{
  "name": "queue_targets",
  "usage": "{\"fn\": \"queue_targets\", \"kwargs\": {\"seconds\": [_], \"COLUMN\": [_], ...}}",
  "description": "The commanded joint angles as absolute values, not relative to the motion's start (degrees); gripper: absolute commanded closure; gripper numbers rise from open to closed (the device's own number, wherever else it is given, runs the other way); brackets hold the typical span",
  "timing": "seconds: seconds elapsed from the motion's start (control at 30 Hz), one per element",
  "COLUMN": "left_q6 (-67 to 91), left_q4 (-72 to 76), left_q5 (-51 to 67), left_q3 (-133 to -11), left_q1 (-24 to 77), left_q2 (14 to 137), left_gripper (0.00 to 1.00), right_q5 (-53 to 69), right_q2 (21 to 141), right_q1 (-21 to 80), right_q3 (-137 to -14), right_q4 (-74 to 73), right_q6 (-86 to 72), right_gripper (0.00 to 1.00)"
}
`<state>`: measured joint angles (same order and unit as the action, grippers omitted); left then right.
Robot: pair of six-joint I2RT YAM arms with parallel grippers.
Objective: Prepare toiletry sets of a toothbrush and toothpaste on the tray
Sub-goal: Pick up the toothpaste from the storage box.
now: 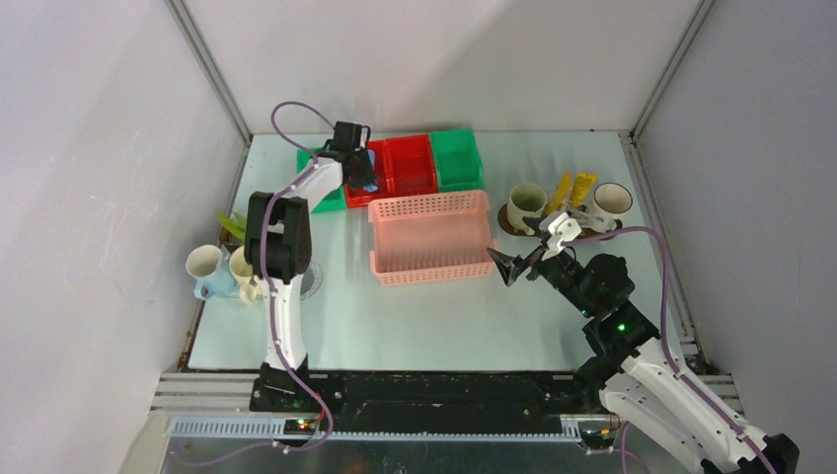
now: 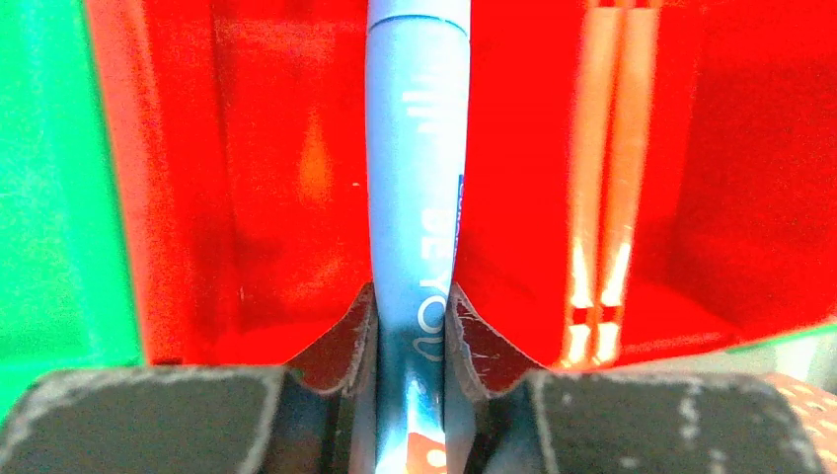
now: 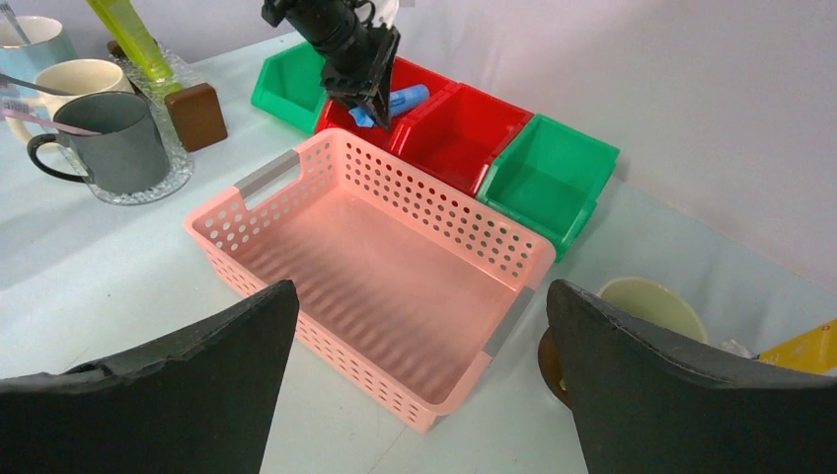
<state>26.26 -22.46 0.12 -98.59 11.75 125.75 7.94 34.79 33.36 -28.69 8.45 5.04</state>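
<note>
My left gripper (image 2: 413,306) is shut on a blue tube (image 2: 415,197) and holds it over a red bin (image 2: 266,178). It shows the same way in the top view (image 1: 355,166) and in the right wrist view (image 3: 360,74), with the blue tube (image 3: 403,99) sticking out. My right gripper (image 1: 523,259) is open and empty, hovering by the pink basket's right end. The dark brown tray (image 1: 504,219) at the right carries a cream mug (image 1: 526,202), a white mug (image 1: 612,200) and yellow tubes (image 1: 572,188). The tray's edge (image 3: 548,355) and the cream mug (image 3: 651,306) also show past the right finger.
A pink lattice basket (image 1: 431,237) sits mid-table, empty. Red and green bins (image 1: 456,158) line the back. At the left, a grey mug (image 3: 104,148), a cream mug (image 3: 74,77) and a pale mug (image 3: 35,39) stand by a clear disc (image 3: 148,188), a green tube (image 3: 133,39) and a brown block (image 3: 195,114).
</note>
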Motion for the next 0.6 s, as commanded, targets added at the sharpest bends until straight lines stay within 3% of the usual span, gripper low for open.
{"fn": "queue_targets", "kwargs": {"seconds": [0.0,0.57], "left_q6": [22.75,15.92], "left_q4": [-22.85,-37.02], "left_q5": [-0.94,14.33], "left_q3": [-99.40,-93.48], "left_q1": [11.21,12.60], "left_q2": [115.46,94.50], "left_gripper": [0.84,0.86], "right_q5": [9.25,15.29], "right_q2": [34.61,37.95], "right_q1": [33.48,34.46], "right_q3": [-31.35,-31.79], "right_q4": [11.94,18.00], "right_q6": [5.12,11.90], "right_gripper": [0.01,0.01]}}
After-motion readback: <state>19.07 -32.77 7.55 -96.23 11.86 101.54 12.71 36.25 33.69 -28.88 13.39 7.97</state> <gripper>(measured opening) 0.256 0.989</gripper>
